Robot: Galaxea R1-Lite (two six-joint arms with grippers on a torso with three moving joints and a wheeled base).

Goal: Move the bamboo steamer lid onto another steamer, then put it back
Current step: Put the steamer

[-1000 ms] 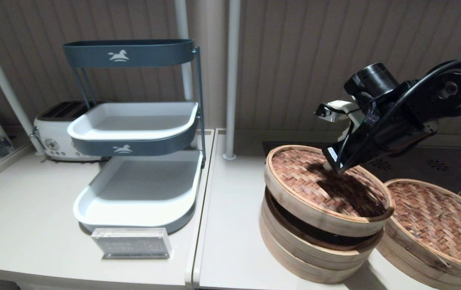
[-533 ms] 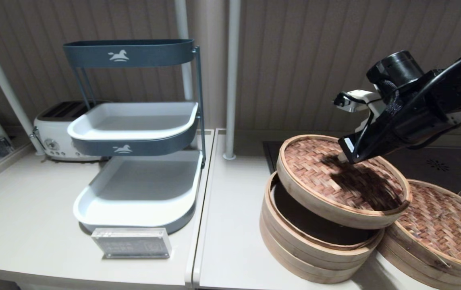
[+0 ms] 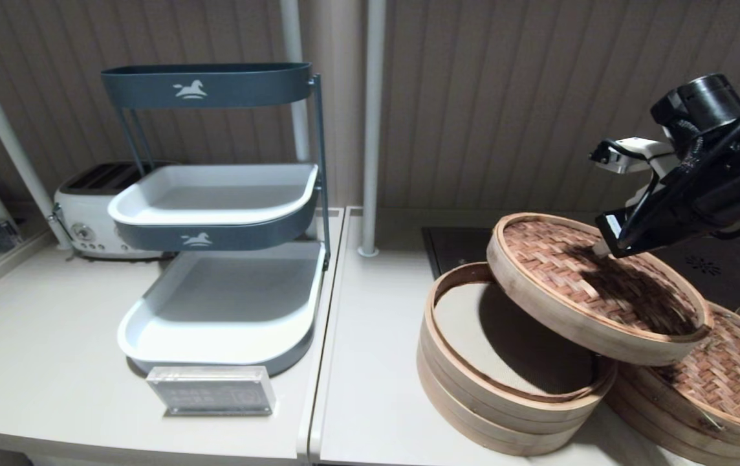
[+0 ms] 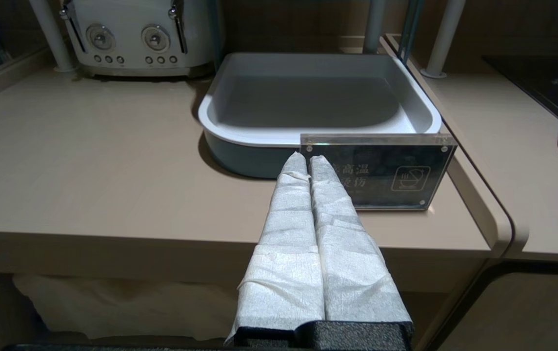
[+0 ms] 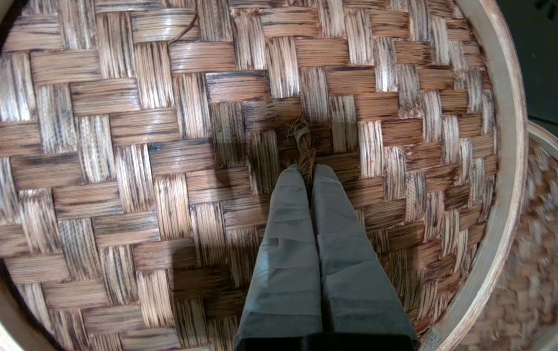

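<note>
Pale bench (image 3: 370, 362) against a ribbed wall. Head view: the right gripper (image 3: 601, 248) carries the bamboo steamer lid (image 3: 596, 288) tilted in the air below it, partly over the taller steamer (image 3: 506, 395) and overlapping another steamer (image 3: 713, 404), which wears its own woven lid. Right wrist view: fingers pressed together, pinching only the small centre knot (image 5: 303, 141); judged a thin hold, so the tilted lid could swing, slip or catch a rim. Left wrist view: left gripper (image 4: 308, 161) pressed together, idle just short of an acrylic sign (image 4: 381, 170).
</note>
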